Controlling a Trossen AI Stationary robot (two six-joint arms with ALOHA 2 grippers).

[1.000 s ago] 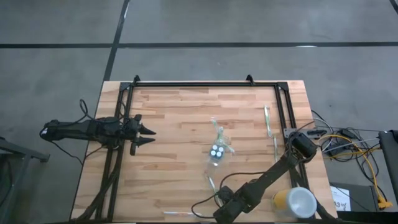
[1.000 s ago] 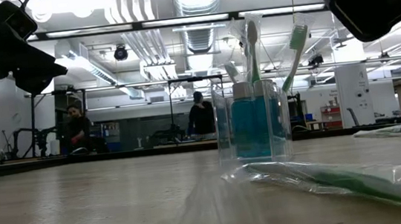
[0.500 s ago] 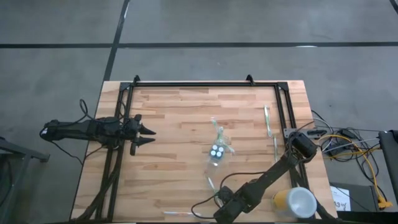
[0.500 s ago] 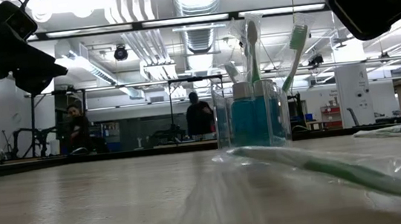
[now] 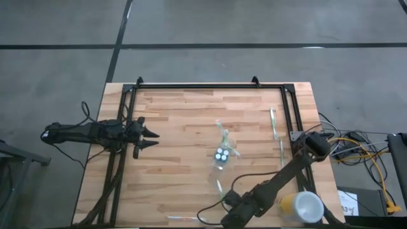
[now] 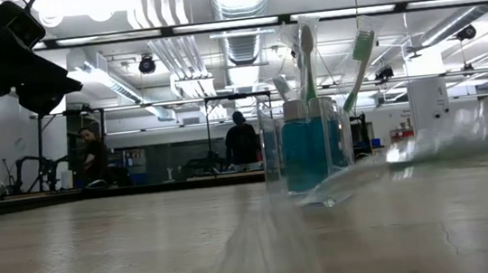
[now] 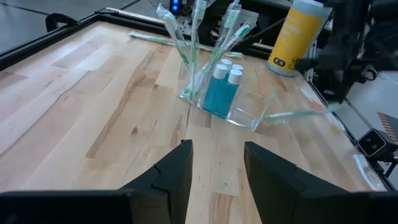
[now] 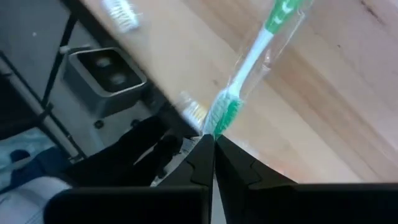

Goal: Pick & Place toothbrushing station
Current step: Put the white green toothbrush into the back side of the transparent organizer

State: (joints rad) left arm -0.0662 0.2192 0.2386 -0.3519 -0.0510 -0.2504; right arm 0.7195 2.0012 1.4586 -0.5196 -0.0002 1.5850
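Bench: wooden, framed by black rails.
Clear cup: mid-bench, holding upright toothbrushes and the white-capped tubes.
Left claw: fingers spread, idle at the left edge.
Right claw: fingers pressed together on the wrapped toothbrush (near front edge, brush end pinched).
Risk: slick wrapper may slip, judged from thin tip grip; a swinging handle could topple the cup.

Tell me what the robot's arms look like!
Both arms are black and built from jointed segments. The left end effector has two pointed black fingers like a beak, and thin black cables loop off that arm's back end. The right end effector has two flat dark fingers, and a thin black cable curls on the table near it. No markings are visible.
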